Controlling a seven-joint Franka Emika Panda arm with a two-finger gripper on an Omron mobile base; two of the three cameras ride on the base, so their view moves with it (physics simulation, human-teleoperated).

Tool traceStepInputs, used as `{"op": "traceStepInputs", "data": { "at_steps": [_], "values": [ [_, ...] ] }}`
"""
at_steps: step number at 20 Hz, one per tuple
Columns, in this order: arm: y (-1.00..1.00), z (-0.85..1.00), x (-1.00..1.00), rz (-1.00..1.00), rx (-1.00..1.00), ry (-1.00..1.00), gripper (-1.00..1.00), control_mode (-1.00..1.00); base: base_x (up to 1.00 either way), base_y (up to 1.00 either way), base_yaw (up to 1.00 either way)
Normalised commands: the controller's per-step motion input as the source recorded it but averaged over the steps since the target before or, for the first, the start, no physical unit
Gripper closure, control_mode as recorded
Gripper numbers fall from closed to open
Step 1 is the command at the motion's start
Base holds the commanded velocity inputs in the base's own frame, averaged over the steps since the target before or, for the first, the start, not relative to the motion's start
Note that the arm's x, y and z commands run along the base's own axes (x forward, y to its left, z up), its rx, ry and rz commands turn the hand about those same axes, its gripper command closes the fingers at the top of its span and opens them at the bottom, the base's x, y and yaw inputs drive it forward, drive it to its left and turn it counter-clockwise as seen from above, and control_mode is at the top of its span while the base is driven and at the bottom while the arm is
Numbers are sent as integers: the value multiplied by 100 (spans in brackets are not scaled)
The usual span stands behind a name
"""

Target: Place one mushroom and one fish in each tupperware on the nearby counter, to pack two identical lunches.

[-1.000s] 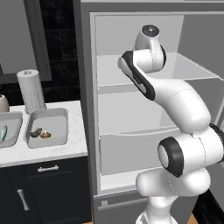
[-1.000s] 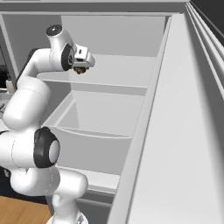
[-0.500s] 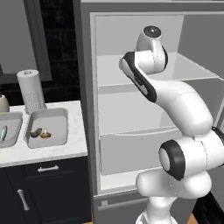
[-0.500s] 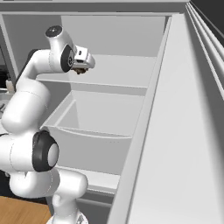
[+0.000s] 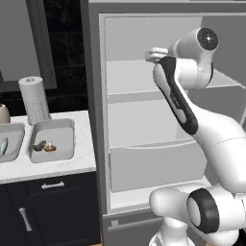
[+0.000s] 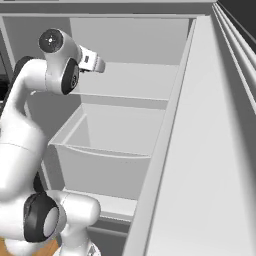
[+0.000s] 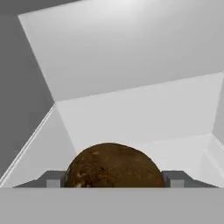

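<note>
The gripper [image 7: 114, 178] is up inside the open fridge, over the top shelf. In the hand view its two dark finger tips sit at 8 o'clock and 4 o'clock of a round brown mushroom [image 7: 113, 165], one on each side, touching it. The gripper is closed on that mushroom and holds it. The mushroom's cap sits at the bottom middle of the hand view, with the white fridge wall behind it.

In the left base view the white arm [image 5: 192, 115] bends up from 5 o'clock and the hand [image 5: 156, 54] pokes into the fridge at about 1 o'clock. In the right base view the hand [image 6: 91, 61] is at about 10 o'clock, over the same shelf.

On the counter [image 5: 57, 166], at 9 o'clock in the left base view, sits one grey tupperware [image 5: 65, 139]. Inside it lie a small brown mushroom [image 5: 50, 147] and something small and dark just beside it, too small to tell what it is. At the far left edge is a second tupperware [image 5: 14, 141] with a pale fish [image 5: 3, 145] in it. A paper towel roll [image 5: 34, 98] stands behind the trays, at 10 o'clock. A white drawer [image 5: 153, 163] sits low in the fridge.
</note>
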Motion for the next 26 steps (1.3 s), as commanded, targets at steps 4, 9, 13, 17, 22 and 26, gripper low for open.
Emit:
{"op": "traceStepInputs", "data": {
  "at_steps": [4,9,13,17,22,26],
  "values": [
    [-26,93,-100,0,32,-34,100,-100,0,0,0],
    [-29,11,-100,7,8,-8,100,-100,0,0,0],
    [-23,-69,-100,13,0,0,100,-100,0,0,0],
    [-1,-81,-100,12,-7,11,100,-100,0,0,0],
    [0,-20,-20,2,-3,3,100,100,-80,3,11],
    [0,0,0,0,0,0,100,100,-100,67,24]
  ]
}}
